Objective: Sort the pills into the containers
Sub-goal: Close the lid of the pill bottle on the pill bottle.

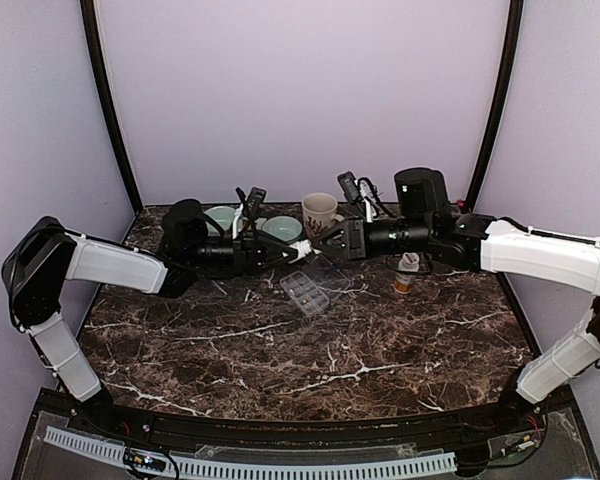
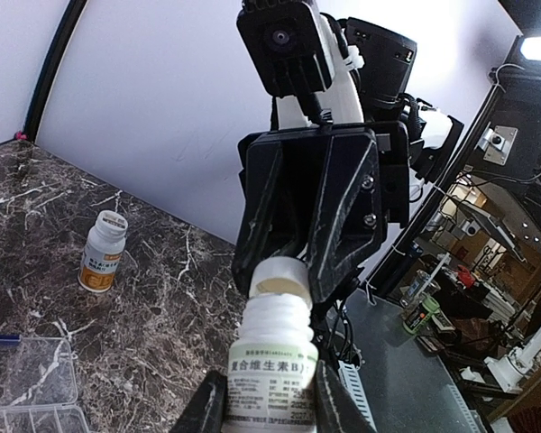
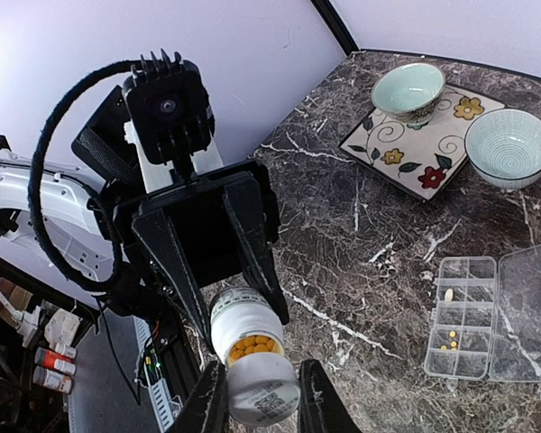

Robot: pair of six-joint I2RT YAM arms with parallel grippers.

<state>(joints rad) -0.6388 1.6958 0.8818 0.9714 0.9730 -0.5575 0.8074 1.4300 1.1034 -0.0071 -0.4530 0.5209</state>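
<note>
My two grippers meet in mid-air above the table's back half. The left gripper (image 2: pixel 270 401) is shut on the body of a white pill bottle (image 2: pixel 272 361) with a green label. The right gripper (image 3: pixel 261 406) is shut on that bottle's white cap (image 3: pixel 263 392). The cap sits just off the neck, and yellow pills (image 3: pixel 252 345) show in the opening. The containers are a clear organiser box (image 3: pixel 491 316) lying open on the marble below, also in the top view (image 1: pixel 305 292). A few small pills (image 3: pixel 450 336) lie in its compartments.
A second pill bottle (image 1: pixel 407 272) stands on the table under the right arm. Two pale green bowls (image 3: pixel 408 87) (image 3: pixel 509 144) stand at the back left, one on a flowered plate (image 3: pixel 406 149) and one on the marble beside it. Beside them stands a mug (image 1: pixel 320 212).
</note>
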